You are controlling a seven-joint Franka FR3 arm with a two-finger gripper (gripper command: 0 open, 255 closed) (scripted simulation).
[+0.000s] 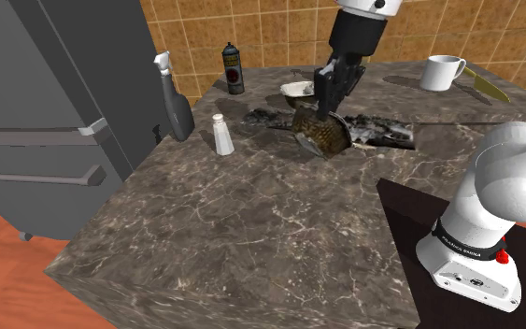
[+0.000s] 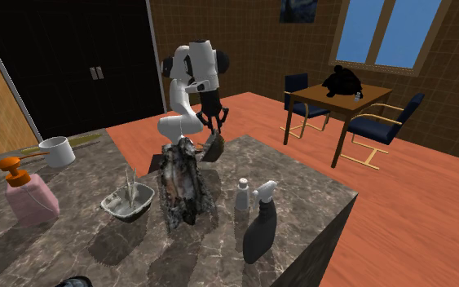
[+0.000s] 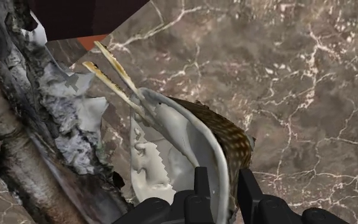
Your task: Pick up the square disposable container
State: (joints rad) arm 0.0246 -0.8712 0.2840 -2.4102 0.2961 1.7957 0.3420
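Observation:
My black gripper [image 3: 225,194] is shut on the rim of a container [image 3: 190,146] with a brown woven outside and a white inside; two chopsticks [image 3: 110,73] stick out of it. In the shoulder view the container [image 1: 320,132] hangs tilted on its side under the gripper [image 1: 329,110], over the dark marble counter [image 1: 251,224] beside a strip of bark. The second exterior view has the gripper [image 2: 212,130] and the container [image 2: 214,147] near the counter's far edge.
A bark strip [image 1: 375,130] lies behind the container. Around it stand a small white tub [image 1: 296,90], a black can [image 1: 234,69], a shaker [image 1: 222,134], a dark spray bottle [image 1: 175,101], a white mug [image 1: 441,72] and a knife [image 1: 484,84]. A grey fridge [image 1: 55,112] flanks the counter.

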